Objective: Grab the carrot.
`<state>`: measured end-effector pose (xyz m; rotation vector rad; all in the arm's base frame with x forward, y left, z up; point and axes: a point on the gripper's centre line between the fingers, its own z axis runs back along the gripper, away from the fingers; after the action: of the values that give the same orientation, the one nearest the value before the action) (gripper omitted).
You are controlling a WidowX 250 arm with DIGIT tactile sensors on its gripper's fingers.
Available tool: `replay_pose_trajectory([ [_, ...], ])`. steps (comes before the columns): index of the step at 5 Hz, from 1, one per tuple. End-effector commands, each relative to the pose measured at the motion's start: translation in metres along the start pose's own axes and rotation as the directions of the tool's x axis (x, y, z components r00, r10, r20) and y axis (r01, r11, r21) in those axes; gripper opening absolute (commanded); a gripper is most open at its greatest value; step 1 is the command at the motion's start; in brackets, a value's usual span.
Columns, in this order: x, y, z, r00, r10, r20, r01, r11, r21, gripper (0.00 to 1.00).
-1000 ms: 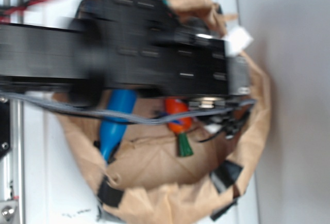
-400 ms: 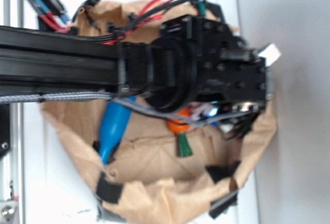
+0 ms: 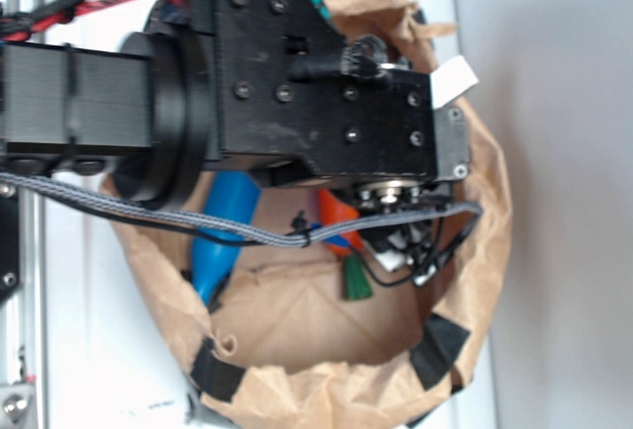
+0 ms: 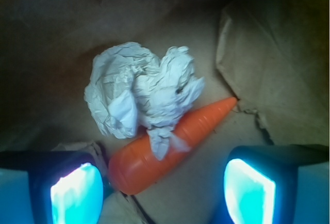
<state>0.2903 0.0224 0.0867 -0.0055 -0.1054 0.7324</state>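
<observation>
Hovering over the brown paper bag (image 3: 465,281), the gripper (image 4: 162,188) has its jaws apart, one glowing pad (image 4: 76,193) to the left of the carrot's thick end and the other (image 4: 247,190) well off to the right of it, neither touching it. The carrot (image 4: 170,144) lies on the bag floor, its pointed tip aimed up and to the right and its broad end sitting close to the left pad. A crumpled wad of white paper (image 4: 139,92) rests against the carrot's upper flank, with a torn flap draped across its middle. In the exterior view the arm body hides most of the carrot; only an orange strip (image 3: 338,216) and the green stem (image 3: 354,279) show beneath it, with a blue bottle (image 3: 226,226) lying left of the carrot. Judged risks: the carrot sits off-centre between the jaws, so closing from here may push the thick end sideways and let it roll rather than seat. The paper flap could be pinched together with the carrot, weakening the hold on a smooth tapered body that tends to squirt out. The loose grey cable (image 3: 247,231) crossing above the carrot might snag the bag rim on descent
</observation>
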Motion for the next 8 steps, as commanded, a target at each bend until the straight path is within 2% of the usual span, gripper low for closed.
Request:
replay_pose_trajectory([
  [1,0.004,0.004,0.015,0.999,0.011,0.047,-0.010,0.999,-0.034,1.00],
  [2,-0.021,0.004,0.010,0.980,0.196,0.013,-0.194,0.977,-0.082,1.00],
  [3,-0.027,-0.003,-0.002,0.960,0.279,0.004,-0.277,0.955,-0.105,1.00],
  [4,-0.015,-0.011,-0.012,0.910,0.415,-0.017,-0.414,0.906,-0.087,1.00],
  [5,0.000,-0.015,-0.016,0.880,0.475,-0.013,-0.475,0.878,-0.064,1.00],
  [6,0.000,-0.019,-0.031,0.884,0.468,0.003,-0.468,0.883,-0.038,1.00],
  [7,-0.010,-0.019,-0.049,0.899,0.436,0.045,-0.436,0.900,-0.010,1.00],
  [8,-0.022,-0.009,-0.055,0.914,0.398,0.073,-0.400,0.917,0.005,1.00],
])
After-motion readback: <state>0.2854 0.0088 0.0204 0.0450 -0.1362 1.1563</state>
